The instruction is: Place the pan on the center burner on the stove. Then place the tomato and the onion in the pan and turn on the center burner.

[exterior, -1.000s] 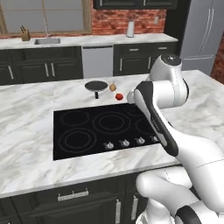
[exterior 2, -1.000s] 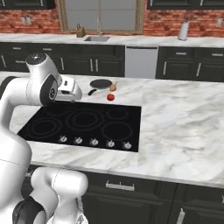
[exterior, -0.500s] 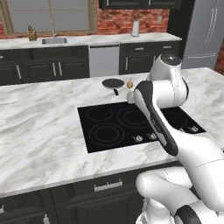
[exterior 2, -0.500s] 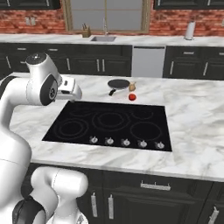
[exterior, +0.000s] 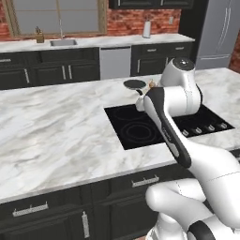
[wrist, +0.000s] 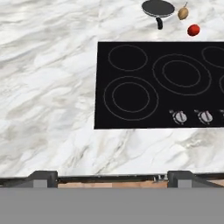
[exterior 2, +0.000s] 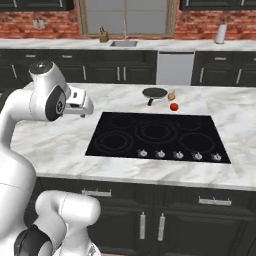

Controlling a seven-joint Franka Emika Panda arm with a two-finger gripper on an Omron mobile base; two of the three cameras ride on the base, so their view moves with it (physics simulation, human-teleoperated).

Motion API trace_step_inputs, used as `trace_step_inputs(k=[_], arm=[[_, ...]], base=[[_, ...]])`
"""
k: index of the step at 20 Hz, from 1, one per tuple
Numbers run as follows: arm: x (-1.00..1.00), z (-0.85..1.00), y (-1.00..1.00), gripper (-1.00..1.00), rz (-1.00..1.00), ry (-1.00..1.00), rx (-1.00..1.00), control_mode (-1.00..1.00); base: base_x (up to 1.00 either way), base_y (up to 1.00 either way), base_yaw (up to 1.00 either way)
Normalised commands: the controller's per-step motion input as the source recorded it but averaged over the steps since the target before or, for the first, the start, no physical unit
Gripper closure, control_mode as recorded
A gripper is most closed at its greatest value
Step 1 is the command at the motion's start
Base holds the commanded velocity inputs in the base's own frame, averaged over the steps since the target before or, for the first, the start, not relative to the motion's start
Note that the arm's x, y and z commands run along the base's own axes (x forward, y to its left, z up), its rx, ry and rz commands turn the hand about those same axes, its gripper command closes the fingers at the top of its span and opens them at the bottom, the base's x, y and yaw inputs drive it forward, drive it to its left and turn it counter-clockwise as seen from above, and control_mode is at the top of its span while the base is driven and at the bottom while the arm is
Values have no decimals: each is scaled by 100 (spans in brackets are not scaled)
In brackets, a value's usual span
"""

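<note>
The pan [exterior 2: 155, 92] sits on the marble island just behind the stove [exterior 2: 105, 145], its short black handle toward the cooktop. Right of it lies the tan onion [exterior 2: 171, 95], and the red tomato [exterior 2: 174, 106] rests closer to the glass edge. The center burner [exterior 2: 156, 131] is bare. My gripper [exterior 2: 85, 111] hangs open above the counter left of the stove, well short of the pan. The hand view looks down on the stove [wrist: 103, 118], the center burner [wrist: 182, 73], pan [wrist: 157, 7], onion [wrist: 183, 13] and tomato [wrist: 193, 29], with my gripper [wrist: 112, 178] wide and holding nothing.
A row of silver knobs [exterior 2: 177, 155] lines the stove's front edge. Marble counter [exterior: 51, 136] stretches far to the left of the cooktop. Behind the island are dark cabinets, a sink [exterior 2: 123, 43] under the window and a fridge [exterior: 218, 30].
The base has driven sideways, so the whole scene has slid to the right in both base views. Pan, onion and tomato stay put on the counter. The gripper stays open.
</note>
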Motion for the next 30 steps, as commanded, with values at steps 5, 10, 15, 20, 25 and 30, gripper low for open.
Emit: trace_step_inputs(k=[5, 10, 15, 20, 25, 30], arm=[[0, 0, 0, -100, 0, 0, 0, 100], [0, 0, 0, -100, 0, 0, 0, 100], [0, 0, 0, -100, 0, 0, 0, 100], [0, 0, 0, -100, 0, 0, 0, 100], [0, 0, 0, -100, 0, 0, 0, 100], [0, 0, 0, -100, 0, 0, 0, 100]], base=[[-27, 83, -13], [-26, 81, -15], [-29, 75, -16], [-22, 73, -19], [-14, 76, -23], [-15, 77, -25]])
